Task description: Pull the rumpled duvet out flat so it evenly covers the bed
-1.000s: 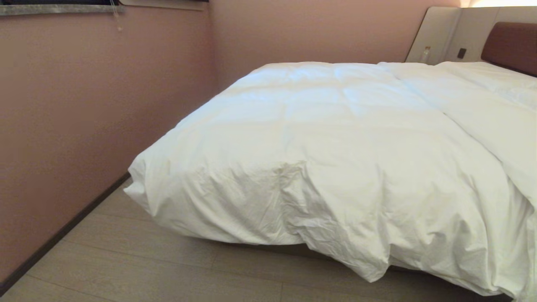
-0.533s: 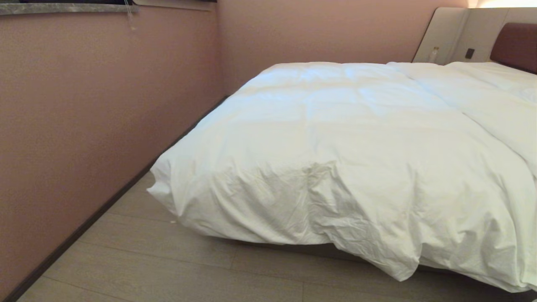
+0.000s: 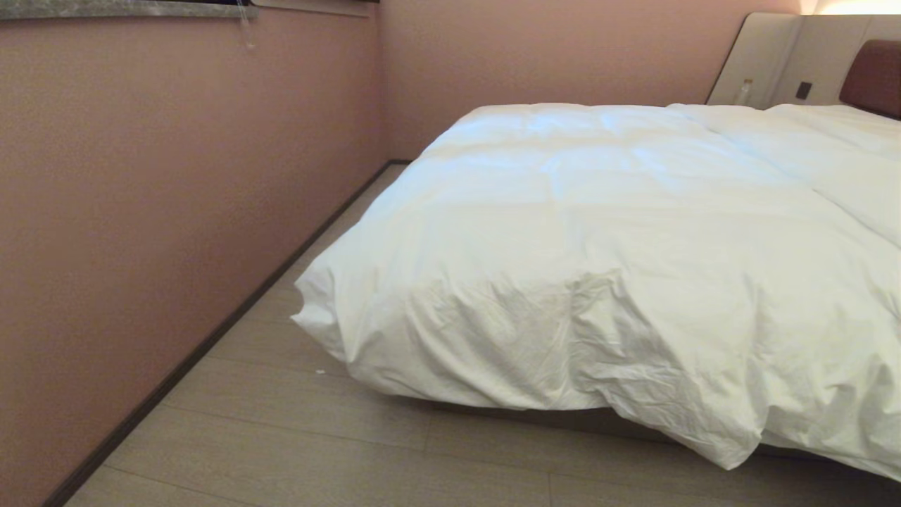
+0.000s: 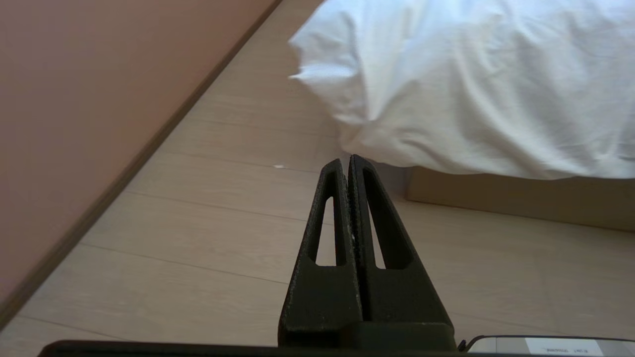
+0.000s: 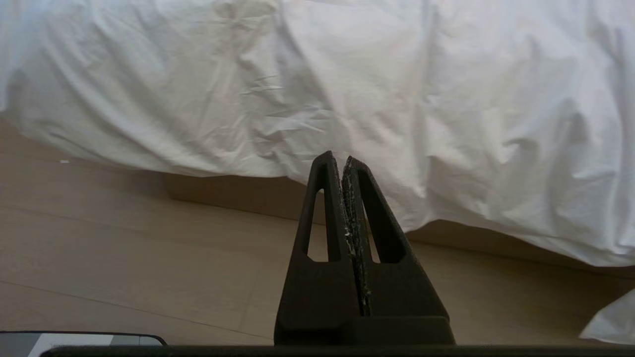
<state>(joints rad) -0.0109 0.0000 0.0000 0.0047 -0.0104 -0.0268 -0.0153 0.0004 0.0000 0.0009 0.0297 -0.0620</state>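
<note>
Puffy white quilted duvet [image 3: 598,232] drapes the low bed's [image 4: 496,198] foot, ahead of both grippers: left gripper [image 4: 346,161] faces its corner, right gripper [image 5: 338,159] its hanging edge; fingers pressed together, empty.

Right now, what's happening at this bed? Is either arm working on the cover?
Neither arm is handling anything. The left gripper and right gripper are both shut and empty, held low above the floor, short of the bed. The duvet lies over the mattress, fairly smooth on top, but it is crumpled where it hangs over the foot edge, and one fold sags close to the floor.
</note>
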